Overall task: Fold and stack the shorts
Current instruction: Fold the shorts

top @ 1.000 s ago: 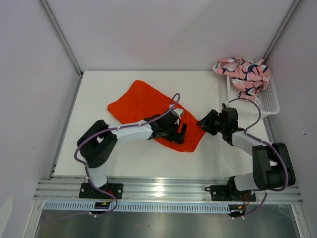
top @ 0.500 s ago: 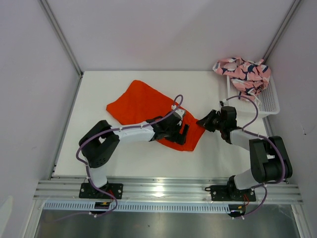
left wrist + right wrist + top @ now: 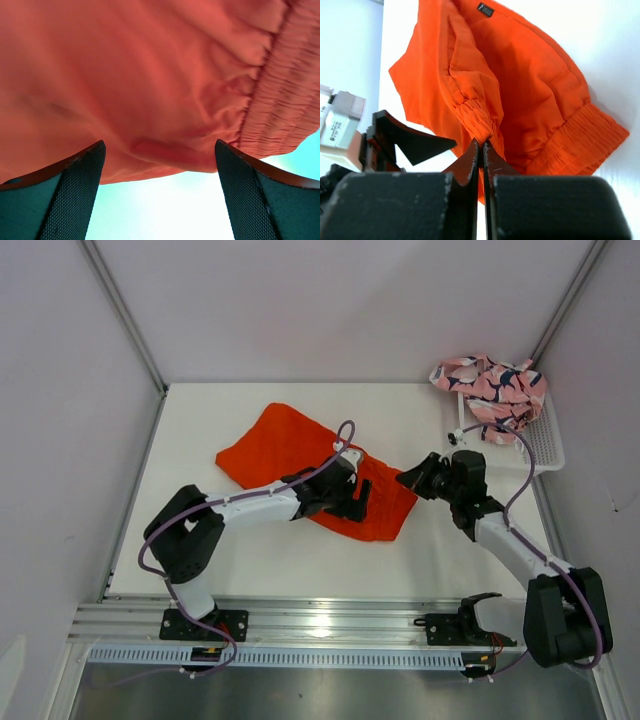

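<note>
White worktop (image 3: 250, 570), matte, flat. White plastic mesh basket (image 3: 548, 445) at far right corner of the worktop, against the right wall. Aluminium rail (image 3: 340, 623) runs along the near edge, perforated white strip (image 3: 300, 653) just below it. Pale enclosure walls (image 3: 330, 310) on three sides, grey metal posts (image 3: 125, 315) at the back corners.

Matt crinkled cloth of orange shorts (image 3: 280, 440)

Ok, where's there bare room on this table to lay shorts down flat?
Bare table lies between the orange shorts and the basket, and along the near edge between the two arms. Crowded: the middle, where the right fingers pinch the shorts' edge beside the open left fingers.
</note>
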